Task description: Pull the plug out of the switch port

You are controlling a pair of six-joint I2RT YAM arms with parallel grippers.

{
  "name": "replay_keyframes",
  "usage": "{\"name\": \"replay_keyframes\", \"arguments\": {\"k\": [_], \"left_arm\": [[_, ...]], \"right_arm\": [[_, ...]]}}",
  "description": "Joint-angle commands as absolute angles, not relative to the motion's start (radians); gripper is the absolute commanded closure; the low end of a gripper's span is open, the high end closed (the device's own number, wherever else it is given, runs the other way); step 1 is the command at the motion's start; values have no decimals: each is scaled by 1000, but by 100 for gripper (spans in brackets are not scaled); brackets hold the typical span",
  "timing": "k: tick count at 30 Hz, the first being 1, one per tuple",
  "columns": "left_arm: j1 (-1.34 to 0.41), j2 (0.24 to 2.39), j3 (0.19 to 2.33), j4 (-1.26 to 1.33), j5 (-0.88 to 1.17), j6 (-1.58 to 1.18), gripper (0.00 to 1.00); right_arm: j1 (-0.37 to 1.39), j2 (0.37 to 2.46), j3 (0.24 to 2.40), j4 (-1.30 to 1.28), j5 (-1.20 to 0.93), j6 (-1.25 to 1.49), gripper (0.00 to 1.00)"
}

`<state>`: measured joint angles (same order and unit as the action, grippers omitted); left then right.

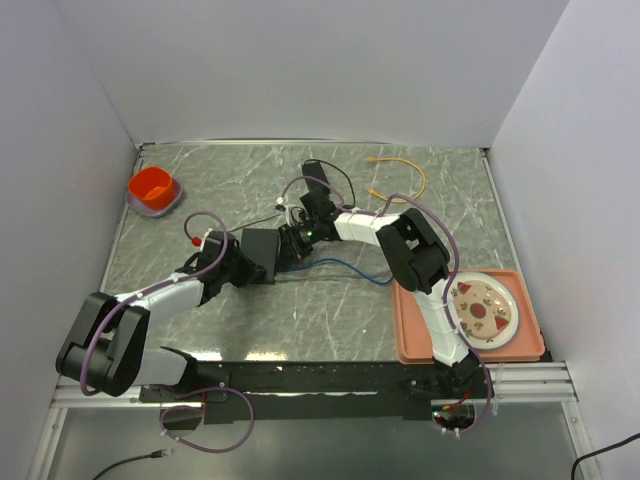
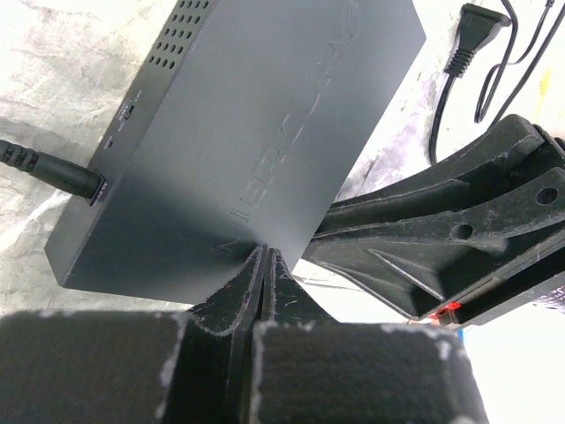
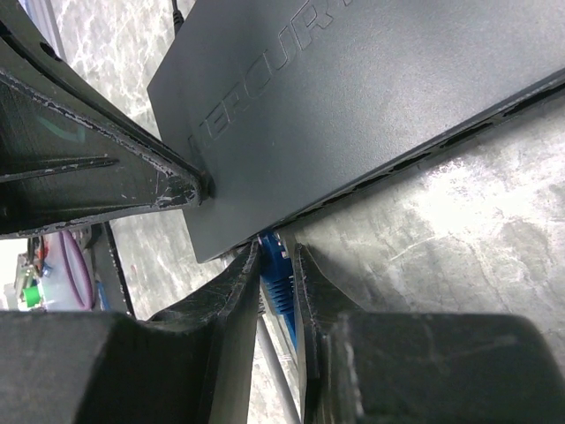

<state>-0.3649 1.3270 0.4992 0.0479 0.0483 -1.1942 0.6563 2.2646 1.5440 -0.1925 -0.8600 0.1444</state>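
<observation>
The flat black switch box [image 1: 262, 252] lies mid-table. My right gripper [image 3: 276, 250] is shut on the blue plug [image 3: 278, 276], whose front end meets the socket in the box's long side edge [image 3: 353, 190]. A blue cable [image 1: 350, 268] trails from it to the right. My left gripper [image 2: 265, 253] is shut with nothing between the fingers, its tips resting on the near edge of the box's top [image 2: 265, 132]. A black round plug [image 2: 62, 174] sits in the box's other long side. In the top view the left gripper [image 1: 243, 262] and the right gripper [image 1: 295, 246] flank the box.
A red bowl [image 1: 153, 190] stands at the back left. A yellow cable [image 1: 400, 168] lies at the back right. A black adapter with a thin lead [image 1: 318, 176] sits behind the box. A pink tray [image 1: 415, 330] with a plate [image 1: 483, 307] is at the front right.
</observation>
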Motion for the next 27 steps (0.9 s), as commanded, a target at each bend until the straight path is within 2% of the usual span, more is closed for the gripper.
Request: {"name": "replay_keyframes", "arguments": {"k": [1,27], "left_arm": [[-364,1370,462,-46,44,-1187,99],[-364,1381,462,-25,64,-1187,99]], "right_arm": [[653,2309,1552,-302,-784,94,100],[600,2264,1494,-347,-775,69,100]]}}
